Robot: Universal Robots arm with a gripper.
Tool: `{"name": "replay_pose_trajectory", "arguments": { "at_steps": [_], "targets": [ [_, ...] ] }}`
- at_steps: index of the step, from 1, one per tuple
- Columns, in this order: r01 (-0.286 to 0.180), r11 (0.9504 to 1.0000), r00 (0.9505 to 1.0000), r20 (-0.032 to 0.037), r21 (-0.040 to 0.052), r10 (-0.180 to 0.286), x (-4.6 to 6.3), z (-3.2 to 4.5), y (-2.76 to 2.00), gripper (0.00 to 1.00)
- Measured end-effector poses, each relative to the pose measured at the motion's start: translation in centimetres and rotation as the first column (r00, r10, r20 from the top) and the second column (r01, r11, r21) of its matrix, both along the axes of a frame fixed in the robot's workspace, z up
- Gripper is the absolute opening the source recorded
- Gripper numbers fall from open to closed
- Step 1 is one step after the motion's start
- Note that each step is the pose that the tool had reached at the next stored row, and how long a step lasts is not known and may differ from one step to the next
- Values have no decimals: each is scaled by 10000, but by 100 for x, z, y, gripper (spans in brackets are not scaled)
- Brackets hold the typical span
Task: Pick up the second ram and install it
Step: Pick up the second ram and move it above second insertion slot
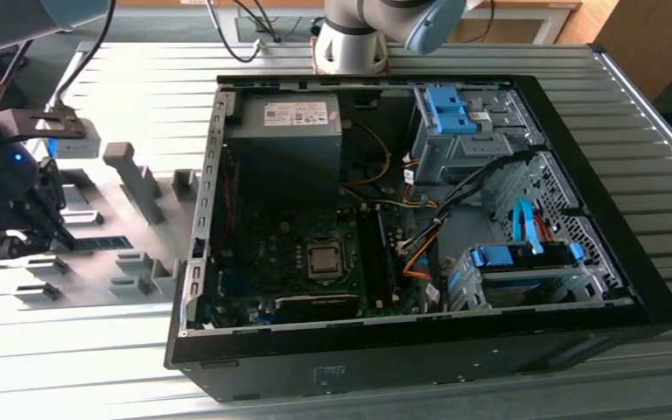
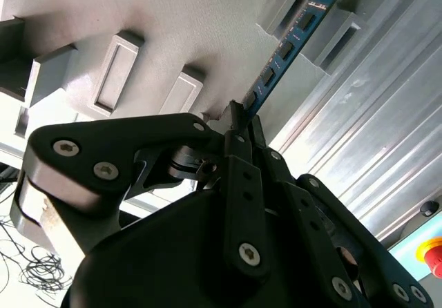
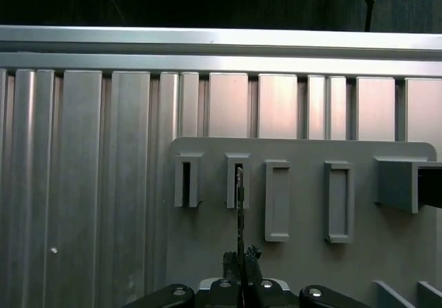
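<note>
**A:** Where is the second ram (image 2: 286,45)?

**B:** It is held up above the grey fixture plate (image 1: 94,269). The plate lies on the ribbed metal surface (image 1: 80,350), to the exterior view's left of the open computer case (image 1: 430,372). In the second wrist view the far end of the stick hangs in the air over two raised grey blocks (image 2: 345,32). Its near end runs in under the hand (image 2: 238,118).

**A:** What is the hand doing with it?

**B:** The fingers (image 2: 242,163) are drawn almost together, and the near end of the thin board is pinched between them. The black linkage covers the pads, so the exact line of contact is hidden.

**A:** Is the stick clear of the blocks?

**B:** Yes. It is above the blocks, and only its near end is out of sight behind the hand.

**A:** Can you see the chips or the sticker?

**B:** In the second wrist view, dark chips show along the blue-green face, foreshortened. I can't make out a sticker. In the first wrist view the board is edge-on, a thin line from the fingertips up to a slotted block. In the exterior view it is a short blue-green strip just beside the dark hand, and the frame edge cuts off part of the arm.

**A:** And the case?

**B:** It lies on its side, open, well apart from the stick. The long black slots (image 1: 374,254) on the board inside are too dark to judge.
</note>
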State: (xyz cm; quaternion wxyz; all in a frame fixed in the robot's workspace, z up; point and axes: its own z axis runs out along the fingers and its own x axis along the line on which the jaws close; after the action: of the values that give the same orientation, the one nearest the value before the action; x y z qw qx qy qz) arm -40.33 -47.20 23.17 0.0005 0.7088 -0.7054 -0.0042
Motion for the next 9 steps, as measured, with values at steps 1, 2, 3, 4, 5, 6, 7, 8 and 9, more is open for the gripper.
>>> {"name": "replay_pose_trajectory", "arguments": {
  "at_steps": [1,2,3,4,5,6,7,8,9],
  "targets": [
    [-1,10000,10000,0,0,1,0,4,0,14],
    [0,10000,10000,0,0,0,0,8,0,14],
    [-1,10000,10000,0,0,1,0,12,0,14],
    [0,10000,10000,0,0,0,0,16,0,14],
    [0,10000,10000,0,0,0,0,20,0,14],
    [-1,10000,10000,0,0,1,0,23,0,14],
    [0,10000,10000,1,0,0,0,26,0,14],
    [0,10000,10000,1,0,0,0,29,0,14],
    [0,10000,10000,0,-1,0,0,32,0,14]
  ]
}}
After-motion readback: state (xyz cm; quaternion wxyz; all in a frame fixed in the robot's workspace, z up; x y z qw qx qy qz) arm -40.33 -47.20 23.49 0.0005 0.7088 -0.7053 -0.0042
